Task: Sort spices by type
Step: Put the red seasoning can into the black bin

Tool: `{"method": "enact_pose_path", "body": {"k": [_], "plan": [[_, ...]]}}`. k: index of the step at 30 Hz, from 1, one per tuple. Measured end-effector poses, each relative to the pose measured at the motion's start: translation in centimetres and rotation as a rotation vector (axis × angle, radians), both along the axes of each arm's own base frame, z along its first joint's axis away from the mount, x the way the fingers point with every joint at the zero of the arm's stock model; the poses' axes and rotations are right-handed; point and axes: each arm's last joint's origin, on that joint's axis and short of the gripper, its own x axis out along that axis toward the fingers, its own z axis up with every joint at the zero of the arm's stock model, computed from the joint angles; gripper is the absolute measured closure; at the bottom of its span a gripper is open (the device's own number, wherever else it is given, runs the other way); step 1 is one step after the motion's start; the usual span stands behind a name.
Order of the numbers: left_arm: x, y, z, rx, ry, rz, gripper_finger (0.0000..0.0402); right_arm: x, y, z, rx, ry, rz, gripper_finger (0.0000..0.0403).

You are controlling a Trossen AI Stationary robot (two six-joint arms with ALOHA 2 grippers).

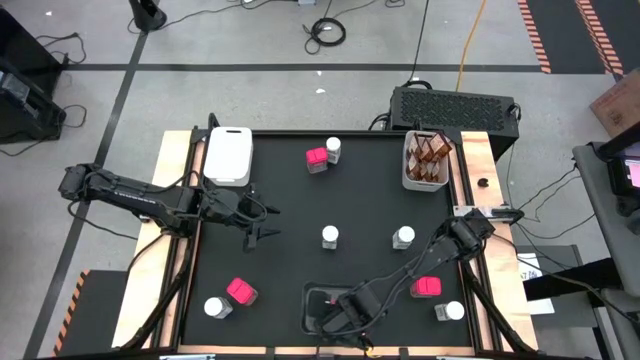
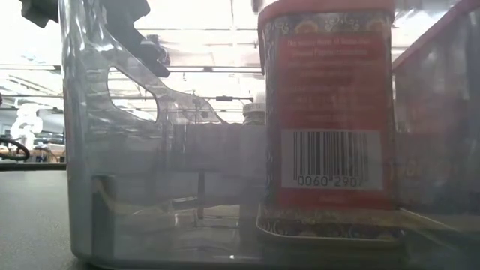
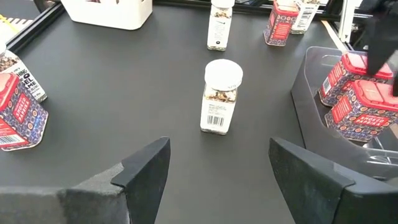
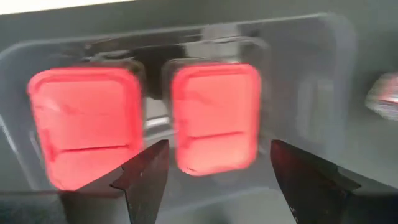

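From above, the right arm hides the clear tray (image 1: 312, 300) at the tabletop's (image 1: 290, 210) near edge; both wrist views show two pink boxes (image 4: 214, 115) lying side by side inside it, just beyond the right gripper (image 4: 214, 180), whose fingers stand released and empty. The left gripper (image 3: 214, 171) hovers at mid-tabletop, fingers spread, holding nothing, a white-lidded jar (image 3: 221, 96) standing upright ahead of them.
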Motion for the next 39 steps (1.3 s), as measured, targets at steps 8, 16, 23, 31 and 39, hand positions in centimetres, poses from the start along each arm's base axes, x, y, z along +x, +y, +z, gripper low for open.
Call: {"method": "enact_pose_path", "body": {"k": [8,16,23,31,39], "plan": [[0.0,0.0,0.0,0.0,0.0,0.0,0.0125,1.1,0.1,2.9,0.075,-0.134,-0.023,0.0137],[0.0,0.0,0.0,-0.002,-0.004,0.001,0.0125,2.9,-0.7,2.6,0.124,-0.204,0.004,0.0283],[0.0,0.0,0.0,-0.004,-0.003,-0.001,0.0125,3.5,-1.7,2.6,0.236,-0.14,0.008,0.039],[0.0,0.0,0.0,-0.005,-0.001,-0.004,0.0125,3.6,-1.8,-0.6,0.199,-0.115,0.022,0.04],[0.0,0.0,0.0,-0.009,0.001,-0.004,0.0125,3.6,-2.0,-2.5,0.179,-0.111,0.021,0.0402]]}}
